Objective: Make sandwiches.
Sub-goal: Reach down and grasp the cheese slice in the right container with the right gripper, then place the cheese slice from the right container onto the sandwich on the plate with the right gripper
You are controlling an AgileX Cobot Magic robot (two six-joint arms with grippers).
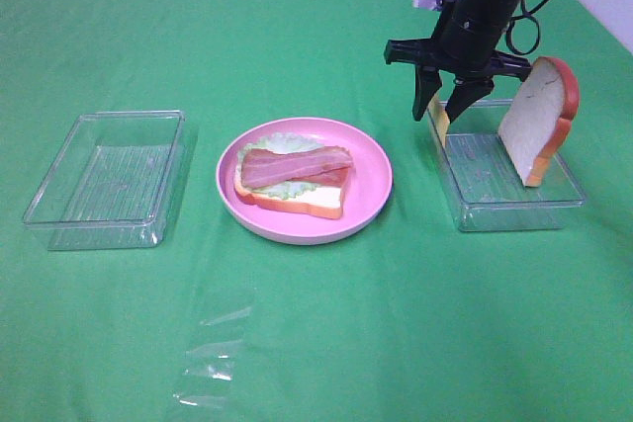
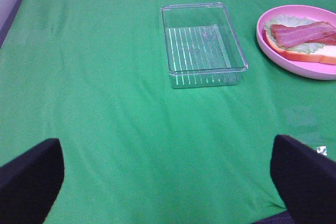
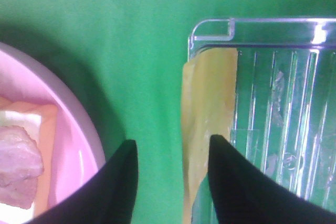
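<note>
Spreading across every view is the green-clothed desk [image 1: 297,323]. On it sit two clear trays: the left tray [image 1: 59,160], holding nothing, and the right tray [image 1: 514,214], with the pink plate [image 1: 371,195] between them. The half-built sandwich lies on the plate as a bottom bread slice [image 1: 297,200], then a lettuce leaf [image 1: 282,140], with bacon strips [image 1: 297,163] on top. A second bread slice [image 1: 539,126] stands on edge in the right tray, leaning against its far right wall. A thin cheese slice [image 1: 437,126] stands against the tray's wall nearest the plate.

The right gripper [image 1: 437,114] hangs point-down over that cheese slice. The right wrist view shows what the high camera cannot. The jaws are part-way apart and straddle the cheese's upper edge, and green cloth shows between one finger and the cheese. The other finger overlaps the cheese, though I cannot tell whether it touches.

Only the left wrist view shows the left gripper [image 2: 165,145]. Its jaws are spread wide, holding nothing, and it is well short of the left tray.

A scrap of clear film [image 1: 213,363] lies near the front edge.
</note>
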